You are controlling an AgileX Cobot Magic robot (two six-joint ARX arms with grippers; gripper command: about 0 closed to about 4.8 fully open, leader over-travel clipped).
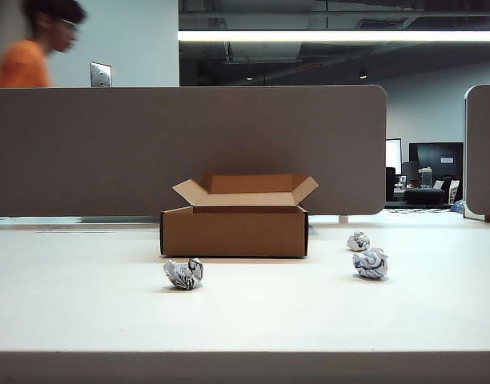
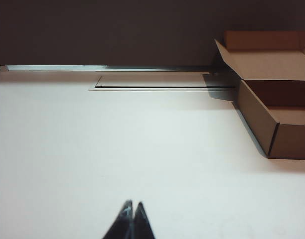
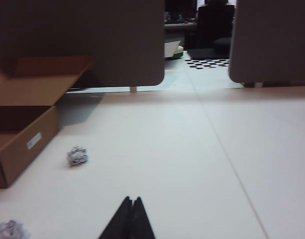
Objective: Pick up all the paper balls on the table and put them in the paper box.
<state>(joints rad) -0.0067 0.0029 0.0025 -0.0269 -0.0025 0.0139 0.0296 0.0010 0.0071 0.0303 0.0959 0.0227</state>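
A brown paper box [image 1: 234, 230] sits at the centre of the exterior view on the white table [image 1: 245, 320], its four flaps folded open to show lighter tan insides. Three paper balls lie on the table around it — one [image 1: 183, 274] in front of the box's lower-left corner, a small one [image 1: 358, 241] to the right of the box, and a larger one [image 1: 371, 263] just below that, right of centre. A grey-brown partition panel [image 1: 189, 148] stands behind the box, and a blurred person in an orange shirt [image 1: 37, 48] appears in the upper left of the frame. Neither arm shows in the exterior view. In the wrist views the left gripper [image 2: 132, 205] and the right gripper [image 3: 132, 200] hang above bare tabletop — fingertips pressed together, holding nothing.
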